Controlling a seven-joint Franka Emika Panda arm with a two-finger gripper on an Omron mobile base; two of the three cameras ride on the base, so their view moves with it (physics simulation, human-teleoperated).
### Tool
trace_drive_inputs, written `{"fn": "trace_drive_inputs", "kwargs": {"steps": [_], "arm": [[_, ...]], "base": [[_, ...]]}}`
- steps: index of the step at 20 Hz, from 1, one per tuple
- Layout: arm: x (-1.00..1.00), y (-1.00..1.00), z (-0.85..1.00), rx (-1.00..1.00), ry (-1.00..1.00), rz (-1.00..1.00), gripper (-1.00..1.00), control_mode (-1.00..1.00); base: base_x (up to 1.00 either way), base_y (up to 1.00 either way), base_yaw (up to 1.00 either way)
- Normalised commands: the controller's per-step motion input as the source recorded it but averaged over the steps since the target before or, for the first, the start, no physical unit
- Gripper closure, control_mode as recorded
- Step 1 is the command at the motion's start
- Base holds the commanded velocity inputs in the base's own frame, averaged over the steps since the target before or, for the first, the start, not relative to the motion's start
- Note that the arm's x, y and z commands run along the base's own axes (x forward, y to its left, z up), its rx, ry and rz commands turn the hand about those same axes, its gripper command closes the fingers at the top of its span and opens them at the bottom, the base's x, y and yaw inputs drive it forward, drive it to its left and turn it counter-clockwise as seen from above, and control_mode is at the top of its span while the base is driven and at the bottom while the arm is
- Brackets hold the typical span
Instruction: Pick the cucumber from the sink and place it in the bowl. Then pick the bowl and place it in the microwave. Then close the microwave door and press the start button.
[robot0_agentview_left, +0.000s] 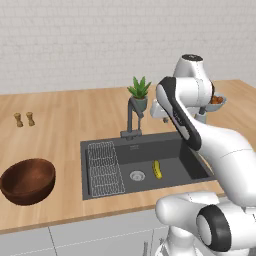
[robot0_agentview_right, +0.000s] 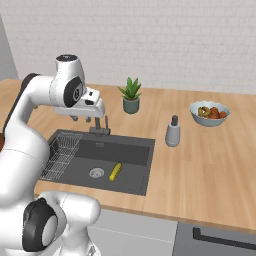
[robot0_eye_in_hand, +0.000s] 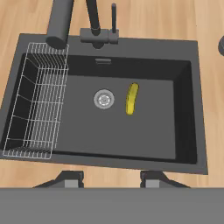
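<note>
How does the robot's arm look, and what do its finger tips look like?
The arm is made of glossy white rounded shells with dark grey to black bands at the joints. The links are thick and tube-like. No loose cables show. The gripper ends in two small dark grey finger tips with blocky shapes.

Matt dark grey rectangular sink (robot0_eye_in_hand: 183, 109), steel drain (robot0_eye_in_hand: 104, 99), thin wire rack (robot0_eye_in_hand: 41, 100); pale wood-grain counter (robot0_agentview_right: 210, 165); dark reddish-brown wooden bowl (robot0_agentview_left: 27, 181).

I see the cucumber (robot0_eye_in_hand: 131, 99) in the sink (robot0_eye_in_hand: 183, 109), just beside the drain (robot0_eye_in_hand: 104, 99). Rack (robot0_eye_in_hand: 41, 105) at the sink's opposite end. Bowl (robot0_agentview_left: 27, 181) on the counter (robot0_agentview_left: 65, 125) near its front edge.
</note>
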Motion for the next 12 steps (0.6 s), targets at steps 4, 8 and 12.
{"fn": "trace_drive_inputs", "kwargs": {"steps": [4, 8, 12], "arm": [[-0.29, 0.00, 0.00, 0.00, 0.00, 0.00, -1.00, -1.00], [-0.74, 0.00, 0.01, 0.00, -0.18, 0.01, -1.00, -1.00], [-0.97, 0.00, 0.00, 0.00, -0.10, 0.00, -1.00, -1.00]], "base": [[0.00, 0.00, 0.00], [0.00, 0.00, 0.00], [0.00, 0.00, 0.00]]}}
